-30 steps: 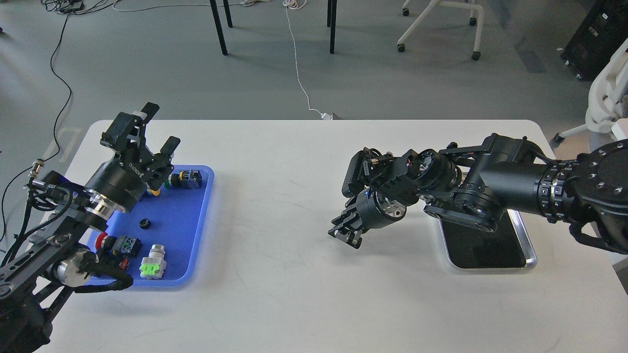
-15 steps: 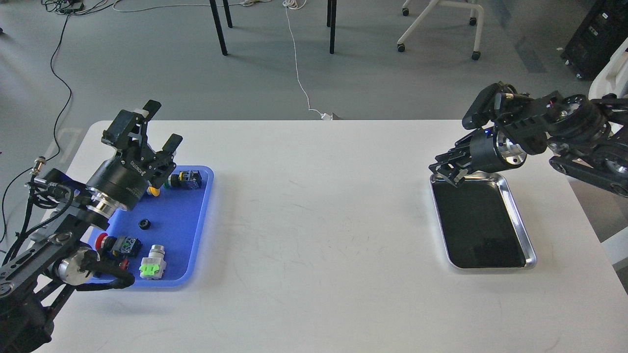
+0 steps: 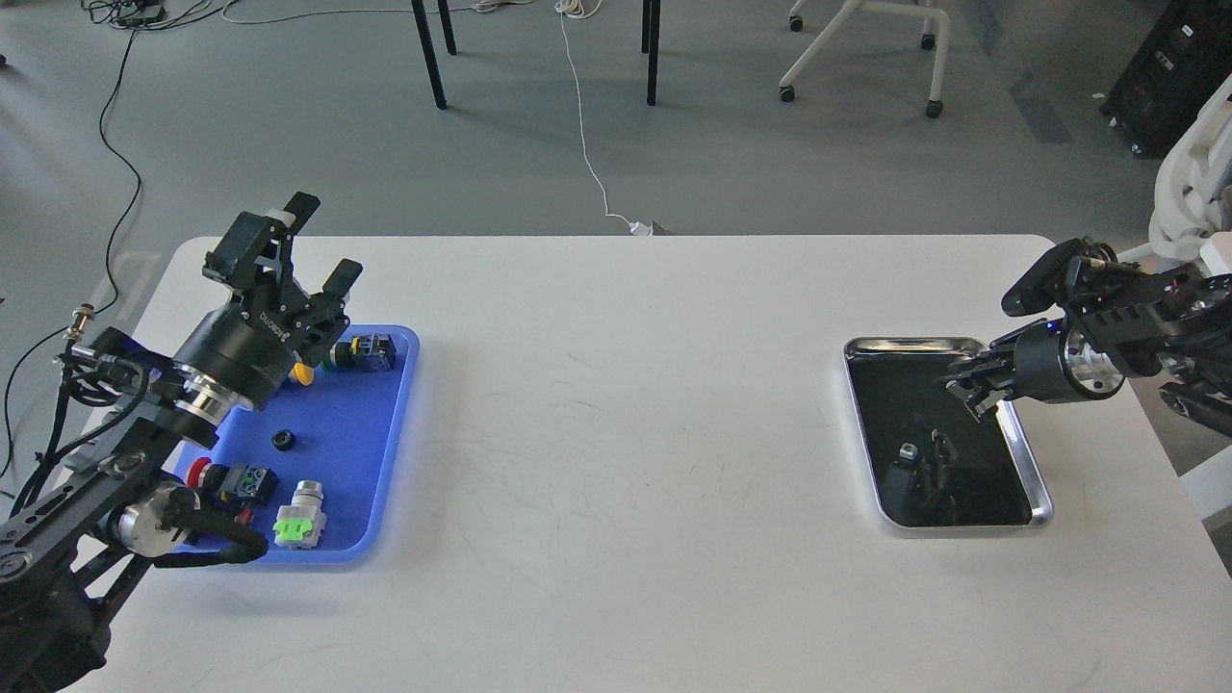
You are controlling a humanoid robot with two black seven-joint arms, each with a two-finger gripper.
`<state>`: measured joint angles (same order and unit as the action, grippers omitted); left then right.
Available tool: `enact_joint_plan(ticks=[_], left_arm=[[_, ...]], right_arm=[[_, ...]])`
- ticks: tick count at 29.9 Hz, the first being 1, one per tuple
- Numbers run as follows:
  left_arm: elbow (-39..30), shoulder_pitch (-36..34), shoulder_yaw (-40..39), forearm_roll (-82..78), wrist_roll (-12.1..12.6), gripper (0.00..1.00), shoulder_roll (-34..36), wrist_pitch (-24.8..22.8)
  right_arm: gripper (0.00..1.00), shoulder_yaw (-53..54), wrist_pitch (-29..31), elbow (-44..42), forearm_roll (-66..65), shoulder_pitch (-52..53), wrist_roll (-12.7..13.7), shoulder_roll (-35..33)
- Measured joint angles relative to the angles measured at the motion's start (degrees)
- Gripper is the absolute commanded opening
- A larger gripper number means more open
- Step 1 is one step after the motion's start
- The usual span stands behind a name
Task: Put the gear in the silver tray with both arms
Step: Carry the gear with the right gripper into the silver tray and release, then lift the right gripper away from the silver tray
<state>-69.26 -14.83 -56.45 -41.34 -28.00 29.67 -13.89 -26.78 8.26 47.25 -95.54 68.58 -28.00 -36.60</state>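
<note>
A small black gear lies on the blue tray at the table's left. My left gripper is open and empty, held above the blue tray's far left corner, up and behind the gear. The silver tray sits at the table's right. Its dark bottom mirrors my right arm. My right gripper hangs low over the silver tray's right half, pointing left. Its fingers are small and dark, and they are nearly closed, so I cannot tell whether they hold anything.
The blue tray also holds a red push-button, a green and white part and a green-yellow switch. The white table spans the view. Chair legs and cables are on the floor beyond it.
My right arm swung from the table's middle far to the right, then came down over the silver tray. My left arm has barely moved.
</note>
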Motion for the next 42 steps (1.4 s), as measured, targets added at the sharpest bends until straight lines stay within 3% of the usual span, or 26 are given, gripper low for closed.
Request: enact_joint_plan(ticks=[5,9,16,20,24,27,37,42], left_arm=[[0.0,0.0,-0.1,-0.1,0.0,0.98,-0.1,0.0],[0.0,0.0,-0.1,-0.1,0.0,0.98,0.0,0.0],[0.0,-0.1,-0.1,-0.1,0.0,0.98,0.2,0.0],[0.0,-0.1,-0.1,-0.1,0.0,0.98,0.3,0.0],[0.0,-0.1,0.1,-0.1,0.0,0.98,0.4,0.0],[0.0,-0.1,0.2,-0.1,0.0,0.98,0.4,-0.1],[-2.7,0.0,1.1,-3.6,0.0,0.98,1.1,-0.2],[-4.9,0.3,3.3,-22.8,0.0,0.98,3.1,-0.1]], right_arm=[[0.2,1.3,-0.8,-1.1,0.0,-2.8,0.0,1.2],[0.33,1.7,-2.1,-3.1,0.1,-3.9,0.0,2.6],[0.84,1.9,-2.4,-3.2,0.3,-3.9,0.0,2.9],[0.94,2.6,-2.4,-2.3,0.6,-3.1,0.0,2.3],[0.97,8.6,-2.1,1.0,3.5,-1.1,0.0,-0.2],[0.97,14.1,-1.7,4.2,12.8,-0.8,0.0,-1.4],[0.97,20.1,-0.8,6.2,65.2,-7.3,0.0,1.3],[0.97,26.3,7.3,7.0,87.6,-14.1,0.0,3.2]])
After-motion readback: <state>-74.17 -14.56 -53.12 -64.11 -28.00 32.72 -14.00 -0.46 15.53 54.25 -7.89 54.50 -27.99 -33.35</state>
